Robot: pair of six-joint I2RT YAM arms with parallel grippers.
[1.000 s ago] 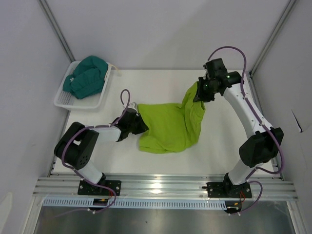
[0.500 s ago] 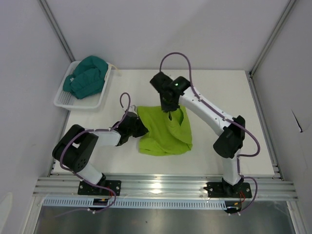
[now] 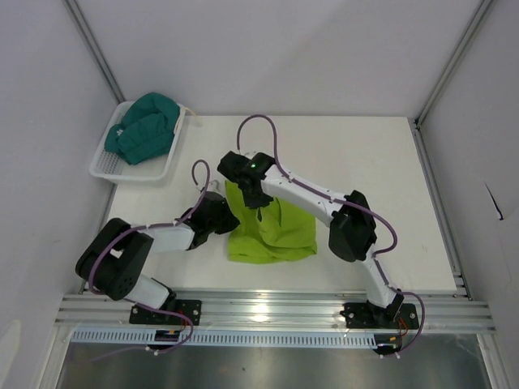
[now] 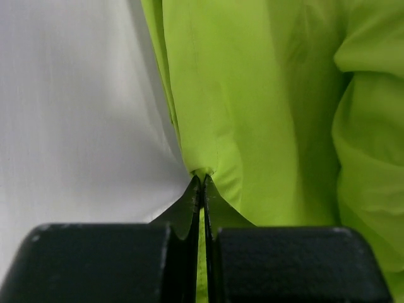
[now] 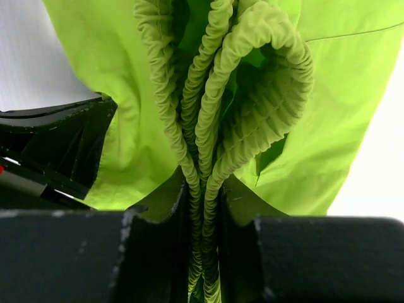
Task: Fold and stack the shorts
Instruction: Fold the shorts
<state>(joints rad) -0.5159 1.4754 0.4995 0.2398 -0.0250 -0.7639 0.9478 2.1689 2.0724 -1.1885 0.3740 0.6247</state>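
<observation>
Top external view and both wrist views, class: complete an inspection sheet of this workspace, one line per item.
surface: white table.
job's things: lime green shorts partly folded mid-table; dark teal shorts heaped in the white mesh basket.
clutter: nothing seen.
grippers: left fingers shut on the lime green shorts' edge; right fingers shut on their bunched waistband.
cables: purple cables loop off both arms.
surroundings: grey walls, aluminium rail at near edge.

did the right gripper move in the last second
yes, the right gripper swung left across the table toward the white basket side, pulling the lime green shorts over
</observation>
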